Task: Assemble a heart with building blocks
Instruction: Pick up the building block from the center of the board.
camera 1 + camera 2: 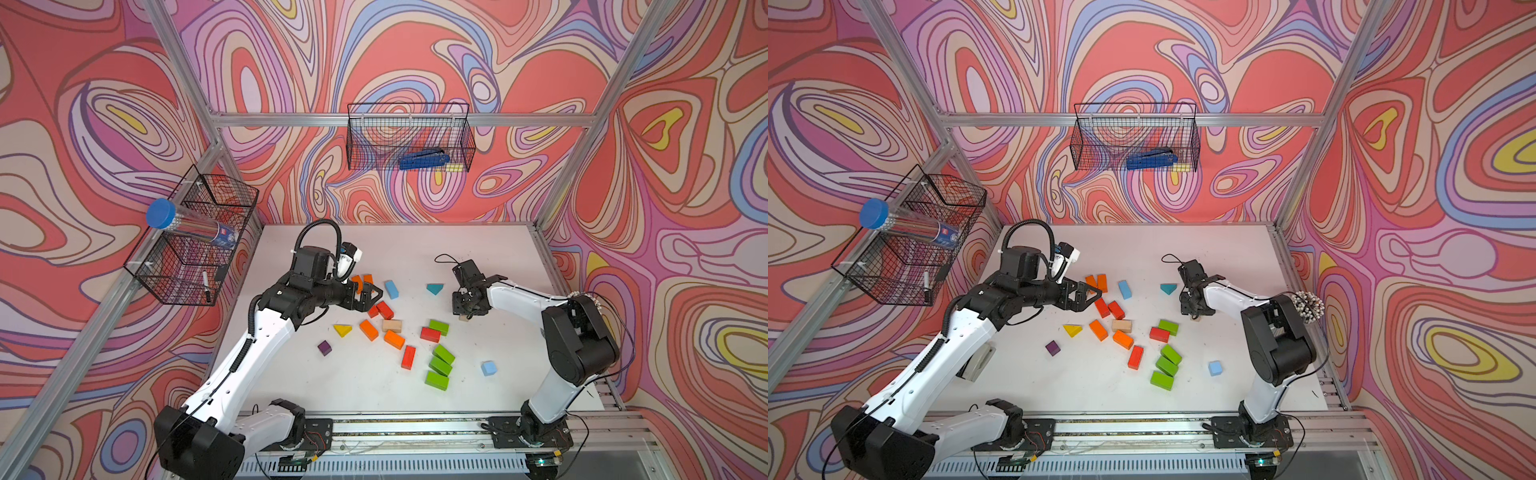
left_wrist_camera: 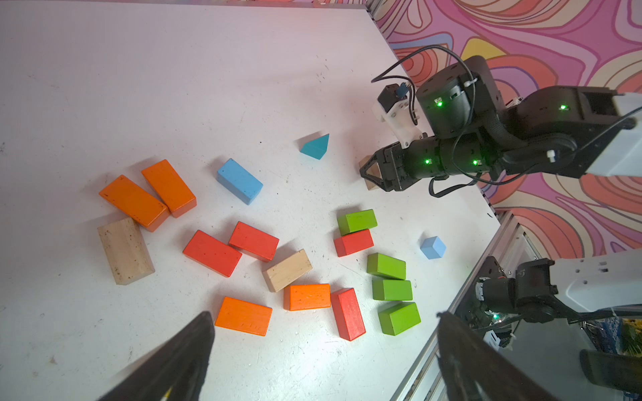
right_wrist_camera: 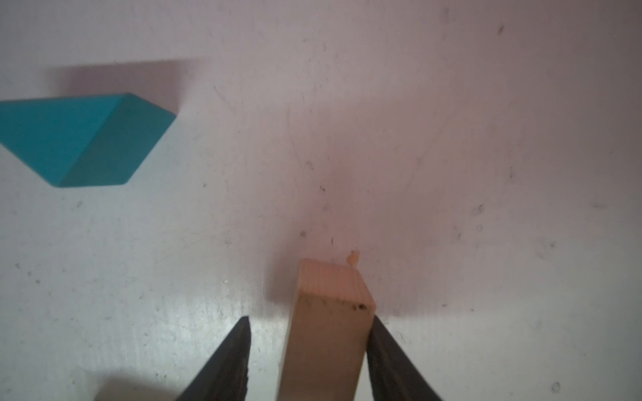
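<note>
The building blocks lie scattered mid-table: orange bricks, red bricks, green bricks, a yellow wedge, a purple cube and a teal wedge. My right gripper points down over a plain wood block standing between its jaws. One finger touches the block, while a gap remains on the other side. My left gripper hangs wide open above the red and orange bricks, holding nothing.
A wire basket on the back wall holds a blue tool. Another basket on the left wall carries a blue-capped tube. A light blue cube sits near the right arm's base. A metal rail borders the table's front.
</note>
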Motion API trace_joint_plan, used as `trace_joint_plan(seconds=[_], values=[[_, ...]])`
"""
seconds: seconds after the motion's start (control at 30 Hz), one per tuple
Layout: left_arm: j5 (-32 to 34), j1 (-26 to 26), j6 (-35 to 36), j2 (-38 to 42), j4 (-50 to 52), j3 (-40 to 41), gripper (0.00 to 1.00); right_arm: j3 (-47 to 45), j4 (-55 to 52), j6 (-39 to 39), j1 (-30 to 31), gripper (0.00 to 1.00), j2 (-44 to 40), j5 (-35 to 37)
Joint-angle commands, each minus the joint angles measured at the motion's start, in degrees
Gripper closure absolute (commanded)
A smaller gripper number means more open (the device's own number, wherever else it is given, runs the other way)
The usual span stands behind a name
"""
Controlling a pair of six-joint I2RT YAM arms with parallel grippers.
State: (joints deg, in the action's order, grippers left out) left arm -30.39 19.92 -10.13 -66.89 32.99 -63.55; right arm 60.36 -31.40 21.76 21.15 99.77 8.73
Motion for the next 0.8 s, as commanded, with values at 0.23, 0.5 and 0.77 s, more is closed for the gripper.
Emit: trace_joint_plan(seconds=[0.23,0.5,0.77], values=[[0.2,0.1,0.2,1.1,0.4,0.2,0.00,0.3,0.7,-2.6,0.1,0.55,0.9,0.8],[0.2,0.1,0.2,1.3,0.4,0.1,0.00,0.7,0.8,-3.7,0.1,0.62,1.4,1.9],[0.6,0.1,0.3,1.5,0.4,0.2,0.00,2.8,0.3,-6.2,0.1,0.70,1.1,1.8]])
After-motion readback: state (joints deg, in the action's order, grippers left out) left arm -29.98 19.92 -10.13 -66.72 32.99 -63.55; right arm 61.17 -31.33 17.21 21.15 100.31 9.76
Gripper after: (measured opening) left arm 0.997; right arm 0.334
